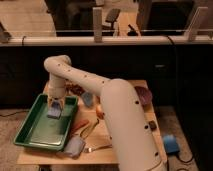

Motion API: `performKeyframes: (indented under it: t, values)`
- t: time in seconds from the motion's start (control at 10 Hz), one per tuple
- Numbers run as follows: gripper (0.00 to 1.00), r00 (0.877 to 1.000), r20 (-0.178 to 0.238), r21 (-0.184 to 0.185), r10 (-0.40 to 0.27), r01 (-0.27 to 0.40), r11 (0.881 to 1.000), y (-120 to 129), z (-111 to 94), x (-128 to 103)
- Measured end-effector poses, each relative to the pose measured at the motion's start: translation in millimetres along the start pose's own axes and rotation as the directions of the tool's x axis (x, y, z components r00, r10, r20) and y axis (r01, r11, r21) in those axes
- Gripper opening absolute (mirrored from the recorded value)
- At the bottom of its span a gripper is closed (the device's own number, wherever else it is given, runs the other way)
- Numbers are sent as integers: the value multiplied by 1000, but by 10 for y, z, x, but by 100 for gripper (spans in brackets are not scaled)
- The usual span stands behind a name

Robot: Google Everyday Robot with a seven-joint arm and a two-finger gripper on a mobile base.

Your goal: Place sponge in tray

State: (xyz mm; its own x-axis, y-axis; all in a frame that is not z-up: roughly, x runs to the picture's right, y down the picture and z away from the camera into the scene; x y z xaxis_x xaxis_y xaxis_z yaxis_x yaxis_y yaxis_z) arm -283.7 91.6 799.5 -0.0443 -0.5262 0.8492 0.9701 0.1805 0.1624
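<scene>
Item 1: gripper (pixel 54 107), jaws holding sponge (pixel 53 114), low over tray (pixel 41 133) rear, positioned for release inside

The arm (pixel 125 120) is a thick, smooth, cream-white tube with rounded joints and small dark dots along its casing. It slims toward the cream gripper (pixel 54 105), which hangs over the tray (pixel 42 131).

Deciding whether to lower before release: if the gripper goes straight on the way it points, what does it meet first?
The gripper points down, holding the sponge at its tip. The sponge would press onto the bare floor of the tray first; the remaining gap is unclear.
</scene>
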Motion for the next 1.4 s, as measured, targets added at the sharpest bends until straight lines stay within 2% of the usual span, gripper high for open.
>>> performKeyframes:
  t: [1.1,1.2,1.4]
  values:
    - [0,1000,5,-11,-6,6,1000,-40,61,-30]
    - [2,1000,3,-9,-2,2,1000,-45,69,-33]
    - [15,1000,-2,-10,-3,3,1000,-45,71,-34]
